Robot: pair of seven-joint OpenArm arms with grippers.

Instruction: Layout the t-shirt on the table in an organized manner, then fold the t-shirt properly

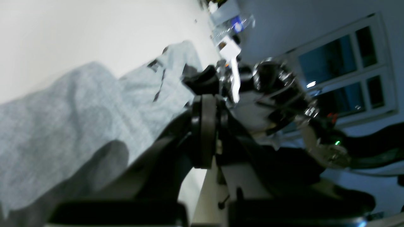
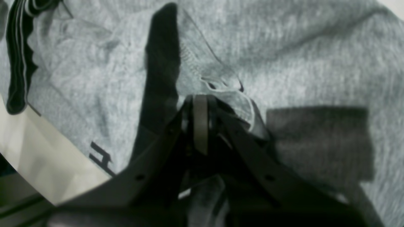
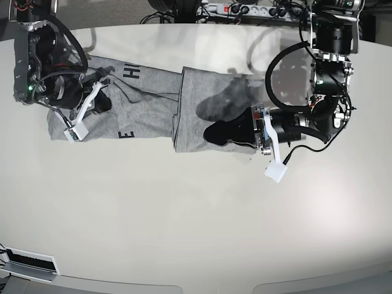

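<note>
The t-shirt (image 3: 153, 110) lies bunched in a long, wrinkled band across the upper half of the surface (image 3: 196, 214), running from about 9 o'clock toward 3 o'clock in the base view. Black block lettering shows on its left part, and a fold edge runs down near the middle of the band.

The left fingers (image 3: 211, 133) sit at the shirt's 3 o'clock end, held well up over the grey cloth and pointing toward 9 o'clock. In the left wrist view the two dark pads (image 1: 203, 126) are pressed flat together, with grey fabric spreading away on their 9 o'clock side. No cloth is caught between them; the view is blurred.

The right fingers (image 3: 101, 105) are at the shirt's 9 o'clock end, over the crumpled portion near the lettering. In the right wrist view they are closed (image 2: 200, 104), pads together, with a hemmed edge of the t-shirt (image 2: 284, 56) bunched right at the tips and seemingly pinched there. A shadowed, layered fold edge shows at 10 o'clock in that view, and a strip of bare surface (image 2: 47, 164) at 8 o'clock.
</note>
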